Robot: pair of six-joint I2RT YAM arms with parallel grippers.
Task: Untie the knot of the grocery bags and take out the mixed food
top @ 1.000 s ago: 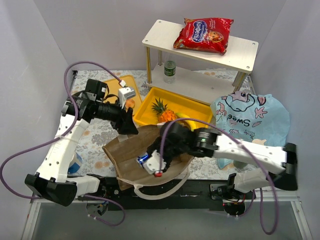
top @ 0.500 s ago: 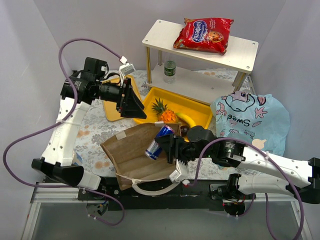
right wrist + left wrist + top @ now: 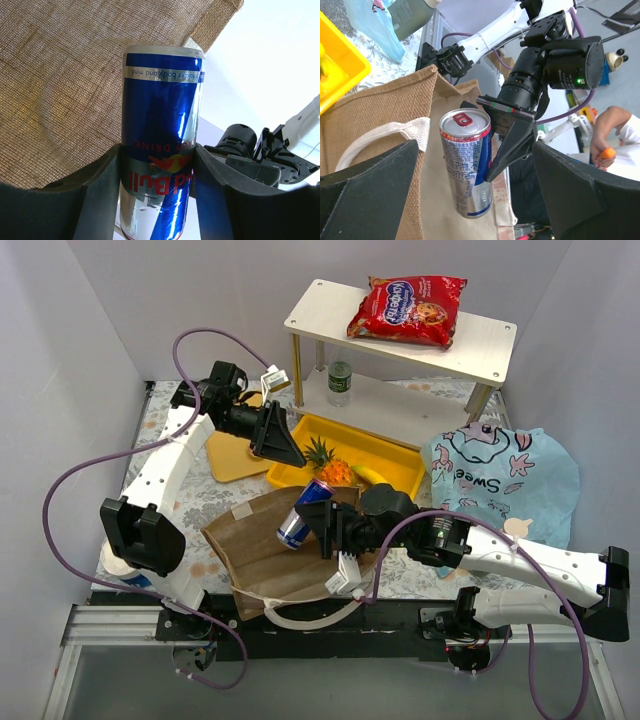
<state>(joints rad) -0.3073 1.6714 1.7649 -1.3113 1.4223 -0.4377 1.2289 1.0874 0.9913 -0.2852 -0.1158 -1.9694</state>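
Note:
My right gripper [image 3: 318,527] is shut on a blue and silver drink can [image 3: 302,512] and holds it tilted above the brown paper bag [image 3: 255,550], which stands open with its cream handles [image 3: 310,615] toward the near edge. In the right wrist view the can [image 3: 162,125] sits between my fingers [image 3: 100,195] over the bag's weave [image 3: 65,75]. My left gripper [image 3: 285,452] is open and empty above the yellow tray's left end; its view shows the can [image 3: 466,170] and the bag [image 3: 375,115]. The light-blue plastic bag [image 3: 510,480] lies at the right.
A yellow tray [image 3: 400,455] holds a small pineapple [image 3: 322,462] and a banana [image 3: 372,476]. A flat orange-yellow tray [image 3: 232,458] lies at the back left. A white two-level shelf [image 3: 480,345] carries the red cookie packet [image 3: 407,308] on top and a green bottle [image 3: 340,383] below.
My right gripper has lifted the can higher above the brown bag and toward the back. My left arm has swung back and right toward the yellow tray, still open.

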